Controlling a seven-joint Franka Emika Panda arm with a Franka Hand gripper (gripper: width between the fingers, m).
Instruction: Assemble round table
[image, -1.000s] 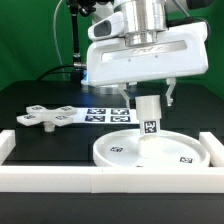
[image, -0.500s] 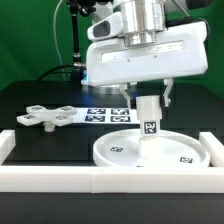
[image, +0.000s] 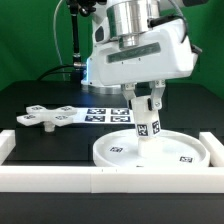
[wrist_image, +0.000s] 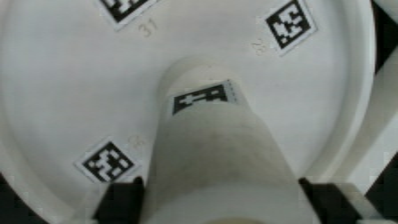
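The large rimmed round disc (image: 150, 150) lies flat on the black table at the front. The short cylindrical post (image: 148, 122) leans to the left on the disc's middle, a tag on its side. My gripper (image: 147, 104) is above the disc, its fingers on either side of the post's upper part, shut on it. In the wrist view the post (wrist_image: 217, 140) runs down to the disc (wrist_image: 107, 90), with the dark finger pads (wrist_image: 125, 198) against its sides. The flat cross-shaped piece (image: 48, 116) lies on the table at the exterior view's left.
White straight border rails (image: 60, 178) run along the front and at the right (image: 212, 146). The marker board (image: 105, 113) lies flat behind the disc. A black stand with a light grey cable (image: 75, 45) rises at the back.
The gripper has turned about its vertical axis with the post in it; its wide body now shows at a different angle. The post has tilted to the left on the disc's middle.
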